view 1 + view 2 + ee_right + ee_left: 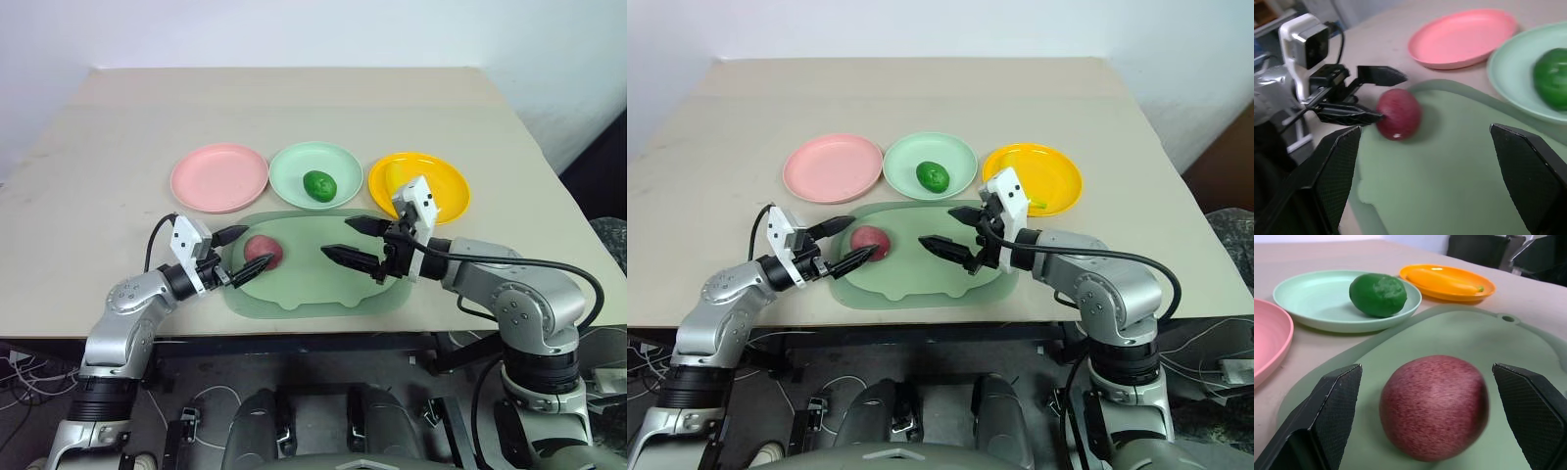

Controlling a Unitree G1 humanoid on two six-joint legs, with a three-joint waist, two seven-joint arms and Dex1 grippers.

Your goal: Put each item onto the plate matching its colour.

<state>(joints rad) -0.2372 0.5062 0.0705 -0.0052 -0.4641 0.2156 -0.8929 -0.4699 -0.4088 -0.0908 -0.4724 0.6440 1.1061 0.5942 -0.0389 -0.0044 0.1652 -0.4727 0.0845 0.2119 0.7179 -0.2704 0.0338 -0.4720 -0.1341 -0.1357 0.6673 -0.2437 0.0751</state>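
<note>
The dark red lump (263, 251) lies on the pale green mat (323, 289). My left gripper (259, 245) is open, with one finger on each side of the lump and a gap on both sides in the left wrist view. The right gripper (336, 236) hangs open and empty over the middle of the mat, to the right of the lump. The green fruit (319, 185) sits on the mint green plate (289, 166). The yellow banana (1449, 281) lies on the orange-yellow plate (446, 181), partly hidden behind my right wrist in the eye views. The pink plate (219, 176) holds nothing.
The three plates stand in a row just beyond the mat, pink on the left, mint in the middle, orange-yellow on the right. The mat reaches close to the table's near edge (294, 335). Bare tabletop (294, 98) stretches behind the plates.
</note>
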